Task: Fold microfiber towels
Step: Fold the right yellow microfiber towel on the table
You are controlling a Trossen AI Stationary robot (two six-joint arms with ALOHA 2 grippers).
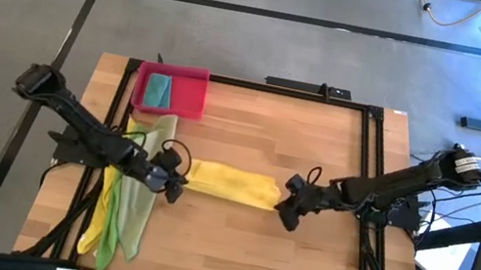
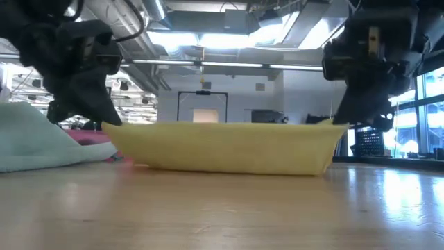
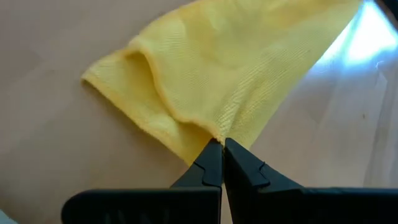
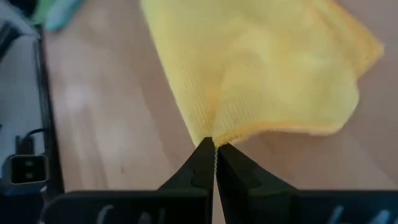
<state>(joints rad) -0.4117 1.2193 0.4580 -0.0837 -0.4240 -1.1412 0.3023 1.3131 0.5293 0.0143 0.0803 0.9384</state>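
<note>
A yellow microfiber towel [image 1: 232, 183] stretches as a long band across the table's middle, between my two grippers. My left gripper [image 1: 176, 184] is shut on its left end, my right gripper [image 1: 288, 210] on its right end. In the low view the towel [image 2: 229, 149] sags between them, with its lower part on the wood. At the table's left lies a pile of three more towels: pale olive-green [image 1: 143, 192], bright green [image 1: 110, 226] and yellow [image 1: 92, 228]. A teal towel [image 1: 158, 91] lies in the pink-red tray [image 1: 190, 94]. My left gripper pinches the yellow towel's left end at a bunched corner [image 3: 214, 134] between its two fingertips, slanting down from the table's left. The upper edge runs nearly straight toward the other gripper, and the lower part lies on the table. My right gripper pinches the towel's right end at a gathered corner [image 4: 211, 134] between its two fingertips, slanting down from the table's right. Folded layers spread away from the tips. That end is raised, and the cloth below it rests on the table.
The tray stands at the far left corner. The towel pile runs along the left side down to the near edge. A black frame rail [image 1: 370, 158] borders the table's far and right sides. Bare wood [image 1: 249, 256] lies near and far of the stretched towel.
</note>
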